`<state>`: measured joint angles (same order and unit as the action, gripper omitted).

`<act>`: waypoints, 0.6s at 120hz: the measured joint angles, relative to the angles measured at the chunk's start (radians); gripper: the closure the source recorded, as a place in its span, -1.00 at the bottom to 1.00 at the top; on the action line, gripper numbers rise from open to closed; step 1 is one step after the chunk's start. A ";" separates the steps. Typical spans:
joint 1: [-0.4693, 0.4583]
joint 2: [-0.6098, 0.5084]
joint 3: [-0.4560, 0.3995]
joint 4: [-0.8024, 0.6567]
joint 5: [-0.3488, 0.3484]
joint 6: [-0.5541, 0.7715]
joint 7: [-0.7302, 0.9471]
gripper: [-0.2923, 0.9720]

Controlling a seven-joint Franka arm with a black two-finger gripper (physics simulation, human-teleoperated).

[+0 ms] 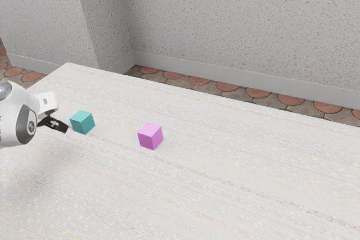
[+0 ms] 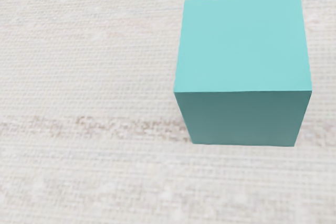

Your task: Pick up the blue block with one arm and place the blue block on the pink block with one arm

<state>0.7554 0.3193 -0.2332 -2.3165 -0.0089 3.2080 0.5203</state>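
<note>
On the table [image 1: 236, 189], one blue block [image 1: 82, 122], one pink block [image 1: 150, 136].

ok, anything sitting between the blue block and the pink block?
Nothing. In the exterior view the stretch of table between the blue block and the pink block is bare, and the two blocks stand apart.

The arm [image 1: 19, 119] runs off the exterior view's left edge, most of it cut away. The gripper [image 1: 56, 125], just beside the blue block [image 1: 82, 122], is too small to read. The table [image 1: 225, 184] runs past the lower and right edges.
</note>
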 joint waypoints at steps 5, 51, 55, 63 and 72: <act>0.002 0.024 -0.017 0.007 0.001 0.028 0.008 -0.49; 0.020 0.159 -0.101 0.094 -0.002 0.132 0.044 -0.49; 0.022 0.168 -0.102 0.101 -0.002 0.135 0.047 -0.50; 0.031 0.177 -0.102 0.111 -0.002 0.140 0.050 -0.50; 0.036 0.192 -0.103 0.126 -0.002 0.143 0.054 -0.50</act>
<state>0.7912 0.5118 -0.3366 -2.1904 -0.0110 3.3513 0.5743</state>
